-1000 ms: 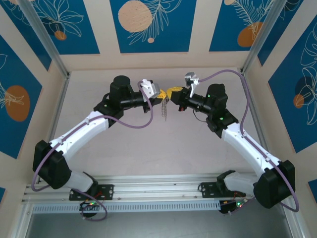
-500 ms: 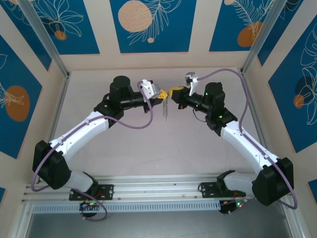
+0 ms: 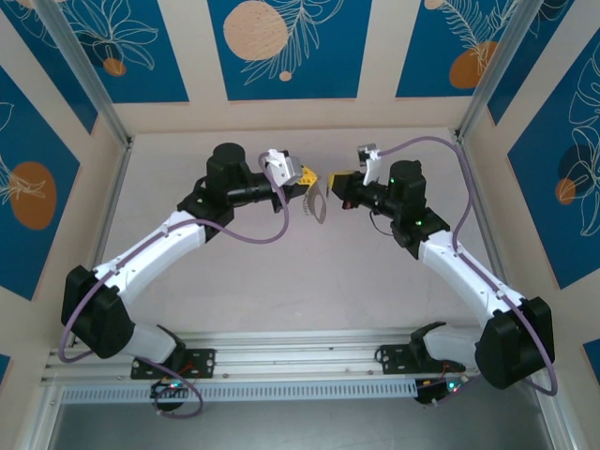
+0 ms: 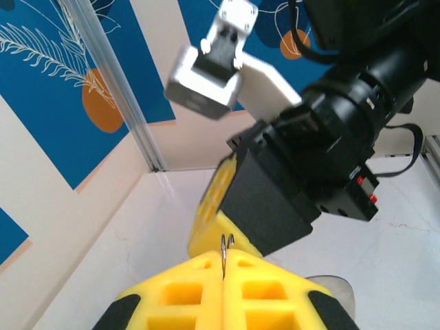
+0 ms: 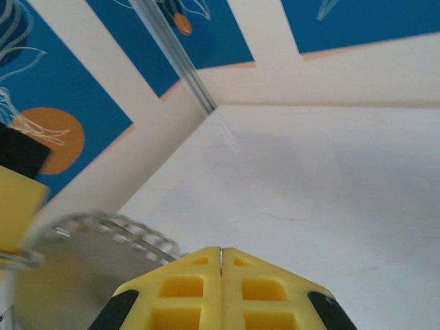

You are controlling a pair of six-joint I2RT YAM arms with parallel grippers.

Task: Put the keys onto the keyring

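In the top view my left gripper (image 3: 309,175) is shut on the keyring (image 3: 317,199), a grey-tan oval with a silvery fringe that hangs below the fingertips above the table. The left wrist view has the yellow fingers (image 4: 179,289) pinching a thin wire loop (image 4: 225,244) of the keyring. My right gripper (image 3: 330,178) faces it a short way to the right, shut, with nothing visible between its fingers (image 5: 185,289). The right wrist view has the keyring (image 5: 82,254) blurred at lower left. The keys are hidden.
The white table (image 3: 309,272) is walled by cream and blue patterned panels (image 3: 281,47) with aluminium corner posts (image 3: 89,75). Purple cables (image 3: 258,234) loop off both arms. A rail (image 3: 300,342) runs along the near edge.
My right gripper has drawn back to the right, off the left gripper's tips. The keyring has swung and now faces the camera as a wider oval.
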